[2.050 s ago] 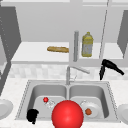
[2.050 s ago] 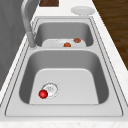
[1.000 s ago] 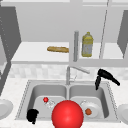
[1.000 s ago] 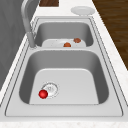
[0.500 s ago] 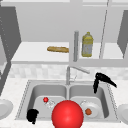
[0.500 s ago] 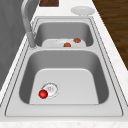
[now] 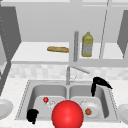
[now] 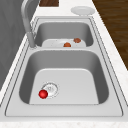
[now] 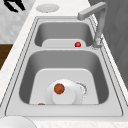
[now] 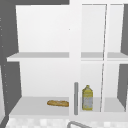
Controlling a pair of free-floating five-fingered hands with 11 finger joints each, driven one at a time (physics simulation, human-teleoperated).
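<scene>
Front view: the right hand (image 7: 98,83) is held over the back edge of the sink's right basin (image 7: 106,100), fingers hanging down and curled, gripping nothing. Below it, near the basin's front edge, a brown ball (image 7: 88,111) rests on a white plate (image 7: 93,110). The left hand (image 7: 32,115) is at the front left corner of the left basin (image 7: 33,96); its finger state cannot be told. A small red ball (image 7: 45,99) lies beside the drain, and a large red sphere (image 7: 67,114) covers the front edge of the divider.

Left side view: the small red ball (image 8: 43,94) touches the drain rim (image 8: 50,88); the brown ball (image 8: 67,44) shows beyond the divider.

Right side view: the brown ball (image 9: 59,88) sits on the plate's (image 9: 72,95) left part.

Upper view: a loaf (image 10: 57,103) and a bottle (image 10: 87,98) stand on the lower shelf (image 10: 37,107).

Risk: a descent is judged likely to nudge the brown ball off the plate, since it rolls freely; the faucet spout (image 7: 79,69), near the right hand, could be struck.
</scene>
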